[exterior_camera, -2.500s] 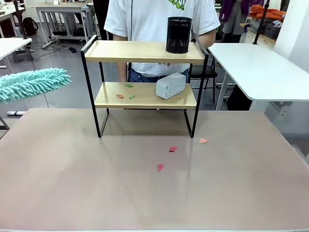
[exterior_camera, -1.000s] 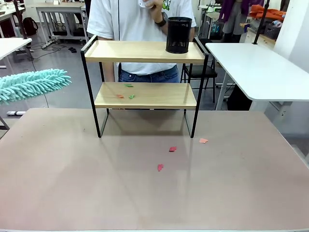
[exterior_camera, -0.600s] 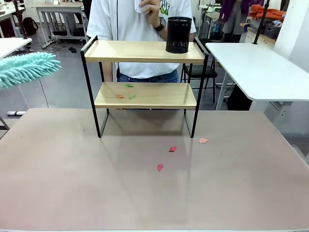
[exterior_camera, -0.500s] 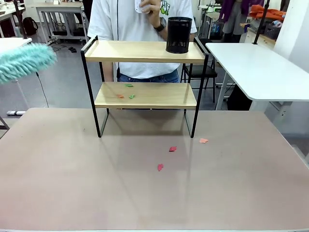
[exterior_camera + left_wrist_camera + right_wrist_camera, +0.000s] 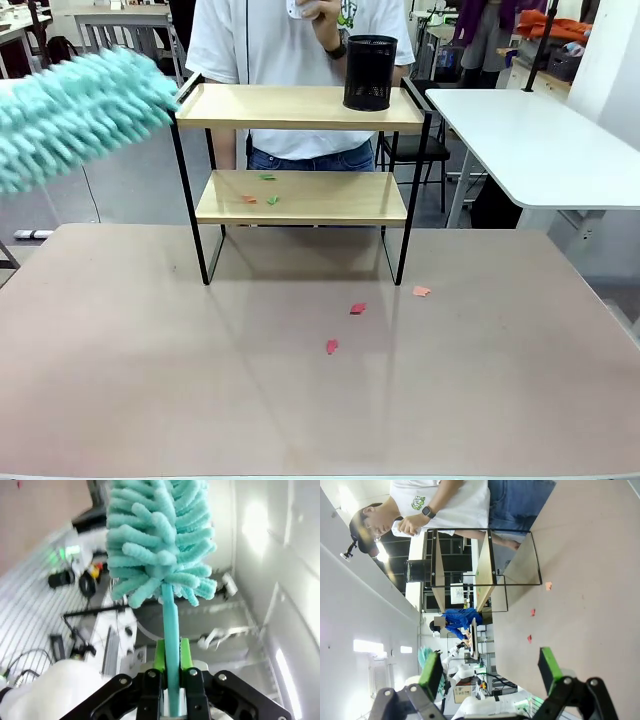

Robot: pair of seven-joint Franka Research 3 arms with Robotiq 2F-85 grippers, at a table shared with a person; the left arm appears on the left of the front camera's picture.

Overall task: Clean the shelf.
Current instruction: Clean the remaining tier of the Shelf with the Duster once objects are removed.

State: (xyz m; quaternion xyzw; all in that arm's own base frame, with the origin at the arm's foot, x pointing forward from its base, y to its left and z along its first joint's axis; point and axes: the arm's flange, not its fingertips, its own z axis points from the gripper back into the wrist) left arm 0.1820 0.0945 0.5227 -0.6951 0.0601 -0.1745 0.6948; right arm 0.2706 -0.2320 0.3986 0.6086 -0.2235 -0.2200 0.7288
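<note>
The left gripper (image 5: 171,652) is clamping the thin handle of the duster (image 5: 75,115) between its green pads; the fluffy head is hanging blurred by the upper left corner of the shelf (image 5: 270,106), and I cannot tell whether it is touching; the right gripper (image 5: 489,669) is hovering over the table (image 5: 150,390) with its jaws wide apart and nothing in them. The shelf is standing upright at the far middle of the table, a person right behind it; a black mesh cup (image 5: 370,72) is sitting at the right end of the top board; paper scraps (image 5: 262,190) are lying on the left part of the lower board. The step in hand, as I am judging it, is bringing the duster to the boards; doing it well is asking for a flat head slipped in under the side rail, one steady sweep pushing the scraps off an open edge rather than into a corner, and a stroke stopping short of the cup.
</note>
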